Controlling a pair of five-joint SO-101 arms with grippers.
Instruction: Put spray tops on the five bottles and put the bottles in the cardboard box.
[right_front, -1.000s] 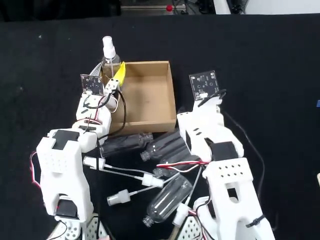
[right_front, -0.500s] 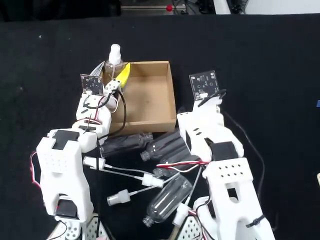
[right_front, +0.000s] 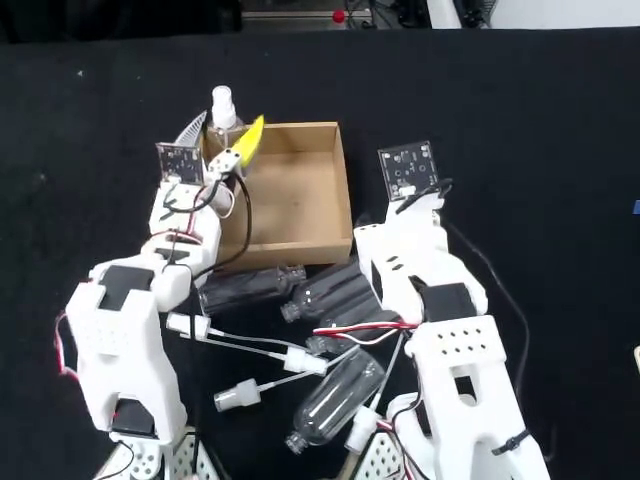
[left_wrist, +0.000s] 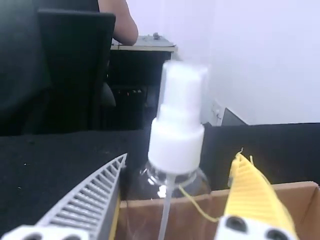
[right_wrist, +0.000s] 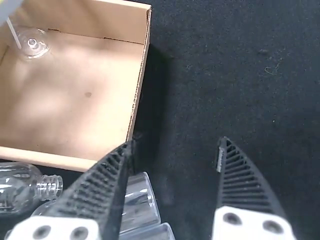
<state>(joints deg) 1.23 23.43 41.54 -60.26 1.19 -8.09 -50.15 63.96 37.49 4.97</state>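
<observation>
Left fingers (left_wrist: 95, 195) spread around capped bottle (left_wrist: 175, 145) standing in cardboard box (right_front: 300, 247) corner, right fingers (right_wrist: 240, 185) parted beside box

- The white left arm (right_front: 125, 330) stretches from the near left edge towards the far side.
- The left gripper (right_front: 222, 135), with one grey ribbed finger and one yellow one, sits at the arm's far end, jaws spread apart.
- The white right arm (right_front: 440, 300) is folded, nearer and to the right.
- The right gripper (right_wrist: 175, 145), with two dark ribbed fingers, points downward, jaws partly open.
</observation>
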